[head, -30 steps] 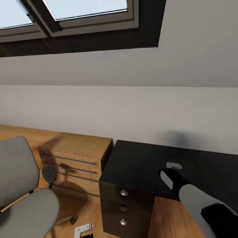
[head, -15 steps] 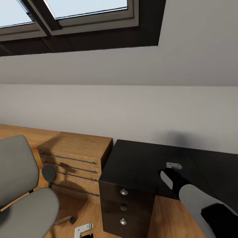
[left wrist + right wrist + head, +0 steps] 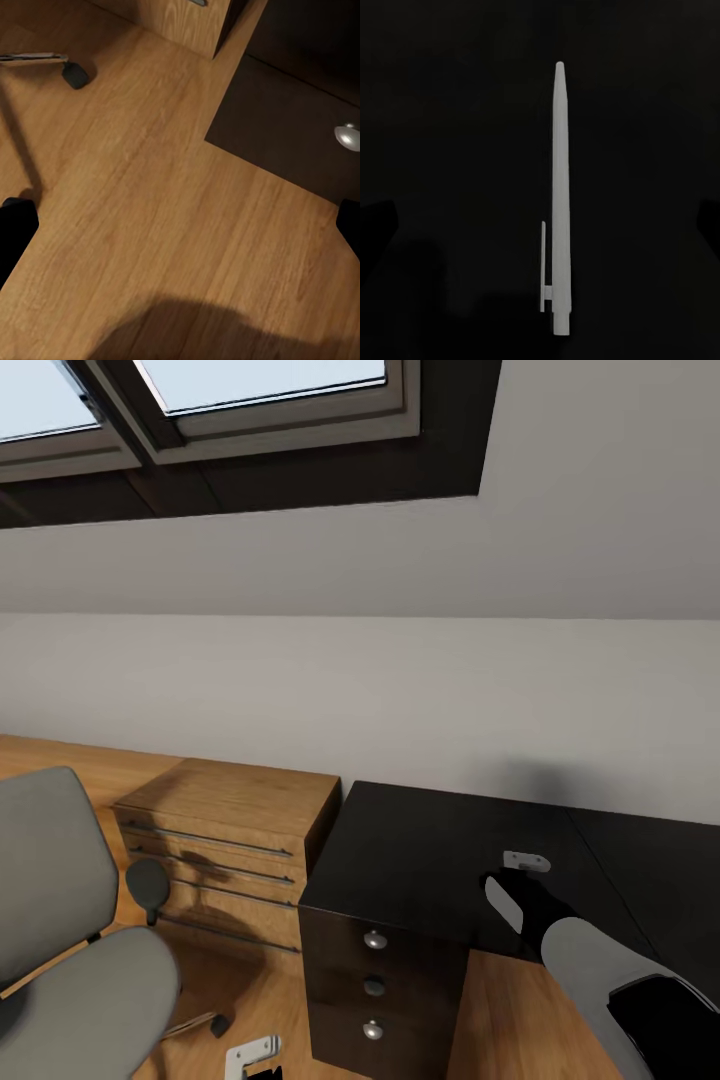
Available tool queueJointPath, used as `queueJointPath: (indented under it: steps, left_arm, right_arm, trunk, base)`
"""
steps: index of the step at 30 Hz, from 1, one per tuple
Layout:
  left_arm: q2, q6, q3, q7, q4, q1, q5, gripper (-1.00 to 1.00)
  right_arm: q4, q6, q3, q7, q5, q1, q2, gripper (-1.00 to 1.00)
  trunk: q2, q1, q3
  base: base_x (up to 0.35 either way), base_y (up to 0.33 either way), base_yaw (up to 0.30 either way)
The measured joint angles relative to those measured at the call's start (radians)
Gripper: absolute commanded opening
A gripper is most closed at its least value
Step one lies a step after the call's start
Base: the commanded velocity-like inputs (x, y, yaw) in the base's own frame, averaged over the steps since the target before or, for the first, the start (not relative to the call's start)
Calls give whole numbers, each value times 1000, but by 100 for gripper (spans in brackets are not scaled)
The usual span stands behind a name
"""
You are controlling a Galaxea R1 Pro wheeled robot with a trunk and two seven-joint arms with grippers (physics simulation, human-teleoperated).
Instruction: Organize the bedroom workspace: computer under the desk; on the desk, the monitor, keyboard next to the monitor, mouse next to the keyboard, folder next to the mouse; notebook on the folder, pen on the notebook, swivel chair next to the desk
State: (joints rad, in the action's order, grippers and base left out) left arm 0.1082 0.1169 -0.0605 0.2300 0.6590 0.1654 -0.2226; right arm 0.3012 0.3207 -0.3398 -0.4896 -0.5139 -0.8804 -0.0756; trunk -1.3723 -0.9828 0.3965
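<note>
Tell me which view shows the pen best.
Right wrist view: the white pen lies full length, clip visible, against a black surface, between the spread finger tips at the frame edges. The head view has the right gripper over the dark desk; no pen discernible there.

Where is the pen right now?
The pen lies flat on a dark surface in the right wrist view, centred between the open right pincer fingertips at the picture's edges, untouched.
</note>
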Motion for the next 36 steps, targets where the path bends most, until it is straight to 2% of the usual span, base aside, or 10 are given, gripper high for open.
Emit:
queueJointPath:
  steps: [2,23,36]
  left_arm:
    - [0,0,0,0,0,0,0,100]
    - [0,-1,0,-1,0,0,0,100]
    - [0,0,0,-1,0,0,0,100]
  right_arm:
    - [0,-1,0,0,0,0,0,100]
    - [-1,-1,0,1,0,0,-2,100]
    - [-3,0,2,46,1,0,-19,100]
  trunk:
    - [-14,-8,6]
    - [-14,-8,6]
    - [-14,-8,6]
  base:
    - [0,0,0]
    - [0,0,0]
    - [0,0,0]
